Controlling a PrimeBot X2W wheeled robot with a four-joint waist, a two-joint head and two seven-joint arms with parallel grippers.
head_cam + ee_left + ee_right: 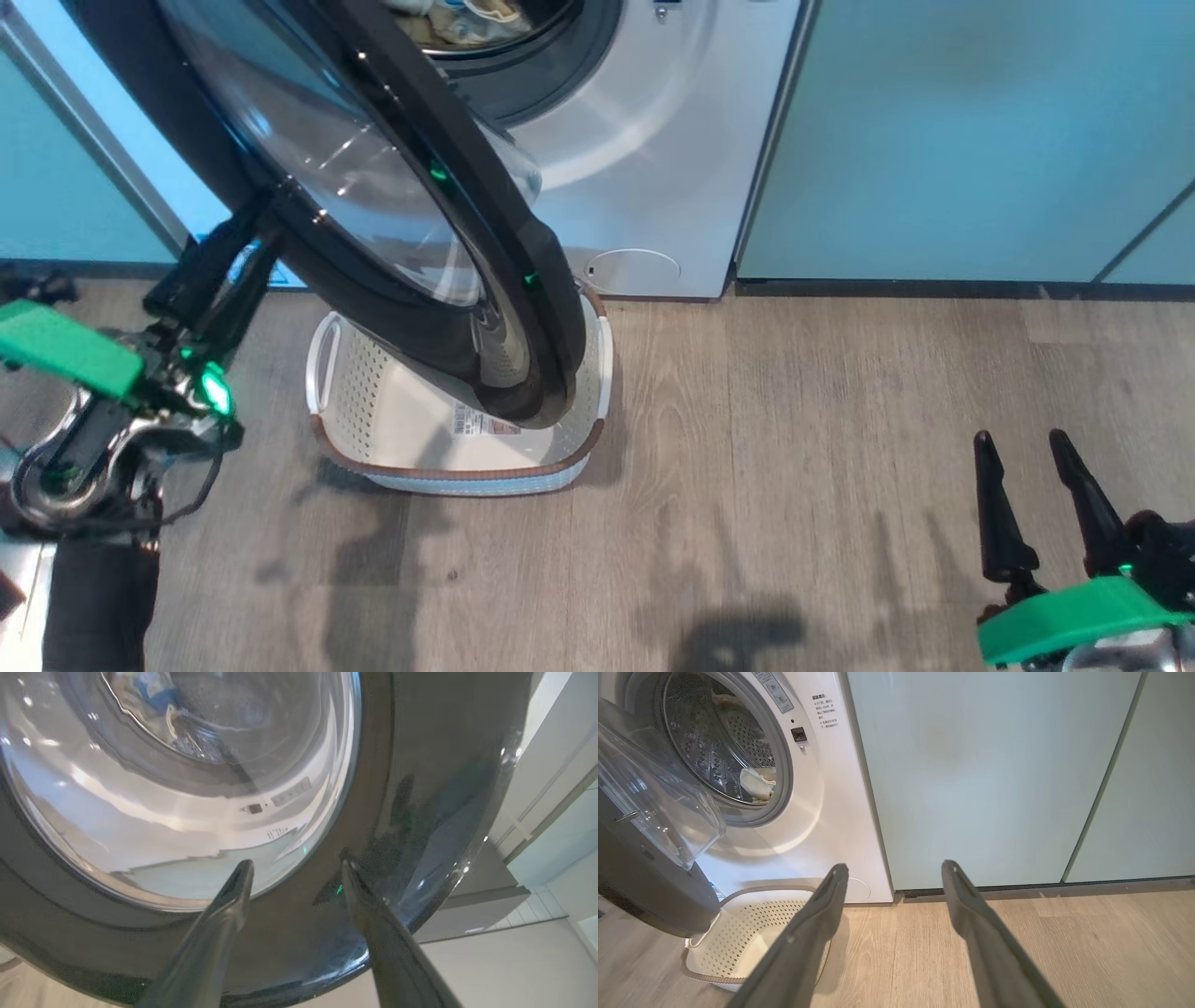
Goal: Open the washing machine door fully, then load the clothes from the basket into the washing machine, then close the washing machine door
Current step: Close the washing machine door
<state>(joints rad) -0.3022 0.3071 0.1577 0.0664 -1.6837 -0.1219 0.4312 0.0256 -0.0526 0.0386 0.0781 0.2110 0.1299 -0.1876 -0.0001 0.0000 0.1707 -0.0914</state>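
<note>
**We are holding the left pincer (pixel 295 868) spread wide at the washing machine door (pixel 420 788)**

Its two fingers (pixel 219 914) are standing well apart and gripping nothing. The tips are lying right at the door's glossy black rim, and we cannot tell whether they are touching it. Just past the tips the rim is curving round the domed glass (pixel 177 788), which is sitting up and to their left.

We are judging the door stiff and fairly heavy. Its rim looks slick enough that a pinch would slide off, and the glass is something we would rather not knock. So we are thinking of pressing flat on the rim, far from the side it swings on.

Beyond the door, the basket (pixel 448 471) is sitting on the floor (pixel 840 467) under the door's lower edge, looking empty. The clothes (pixel 759 784) are lying in the drum (pixel 714 742) of the washing machine (pixel 822 812). The right pincer (pixel 1019 439) is hovering well off to the side, fingers also apart, holding nothing.
</note>
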